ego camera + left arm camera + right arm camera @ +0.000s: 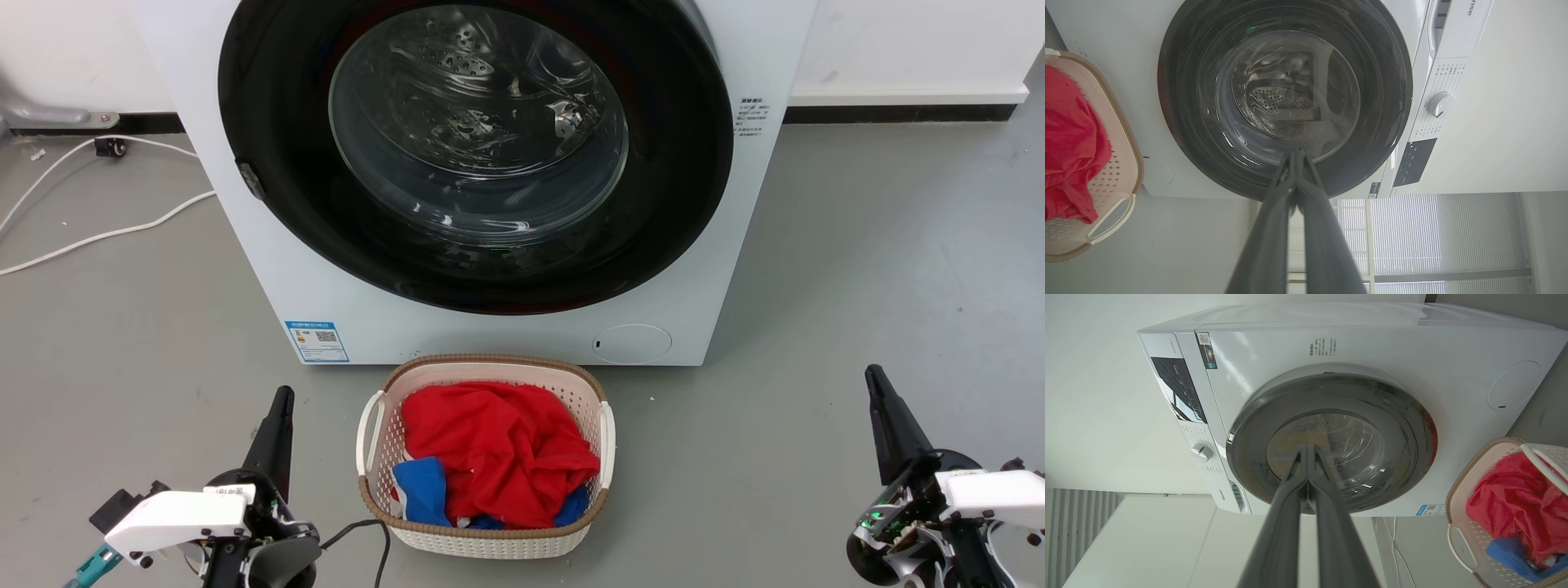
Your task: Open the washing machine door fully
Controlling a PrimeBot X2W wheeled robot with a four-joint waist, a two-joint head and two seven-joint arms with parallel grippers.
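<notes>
Washing machine door (pixel 478 147) is found shut, flush against the front of the washing machine (pixel 506 335) at the far middle of the scene, and nothing is touching it. The two long fingers of the left gripper (pixel 282 400) are pressed together into a single dark point with nothing held between them. The same is seen of the right gripper (pixel 875 384). Both are held low, at the near left and near right, well apart from the door and aimed toward it. Between them, just in front of the machine's base, a white laundry basket (pixel 371 425) is set on the grey floor (pixel 816 286), heaped with a red garment (pixel 498 449). A white cable (pixel 106 233) is trailed across the floor at the far left.

The opening is judged not yet begun. A small grey fitting (pixel 250 180) is seen on the door's left rim, but whether it is a catch or a hinge cannot be told. If the wrong side is pulled, the door would be strained rather than released. The black rim is glossy and rounded, so closed fingers may be slid off it. The basket may be knocked by a reaching arm, and a full swing may be blocked by an arm left in the door's path.
</notes>
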